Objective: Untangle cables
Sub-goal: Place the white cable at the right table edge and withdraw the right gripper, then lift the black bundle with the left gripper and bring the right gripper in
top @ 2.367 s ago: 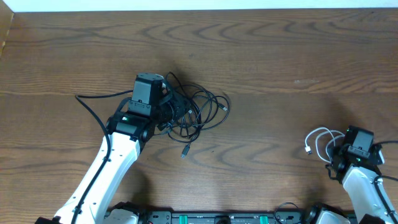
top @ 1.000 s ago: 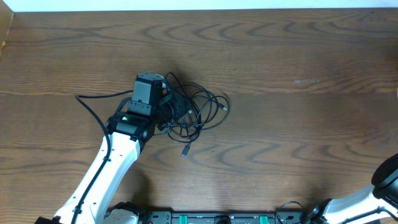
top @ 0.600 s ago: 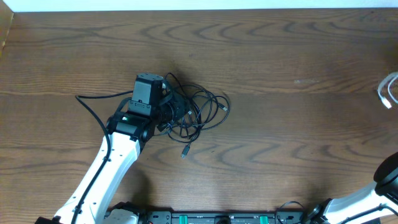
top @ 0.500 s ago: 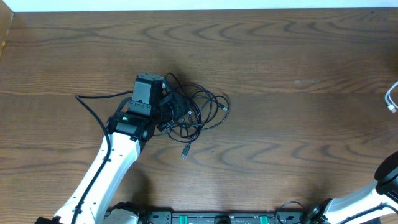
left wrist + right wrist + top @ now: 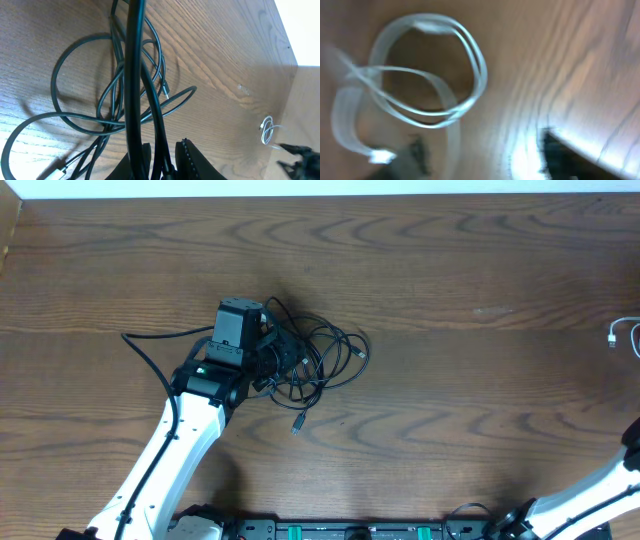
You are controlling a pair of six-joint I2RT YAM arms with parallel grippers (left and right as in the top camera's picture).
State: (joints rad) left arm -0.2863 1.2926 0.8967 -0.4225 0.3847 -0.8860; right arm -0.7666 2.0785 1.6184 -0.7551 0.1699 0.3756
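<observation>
As the left gripper (image 5: 265,352) was part open around the black cables (image 5: 300,370), the right gripper, jaws opening above the white cable (image 5: 430,70), would best lift clear without snagging it.

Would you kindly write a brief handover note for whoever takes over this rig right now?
Left gripper: part open around strands of the black cables, at the left side of their pile.
Right gripper: opening; the white cable lies apart from it.
Things: black cables in one tangled pile left of centre; white cable alone at the far right edge of the table.
Done: white cable is apart from the pile.
Left: separate the black cables.
</observation>
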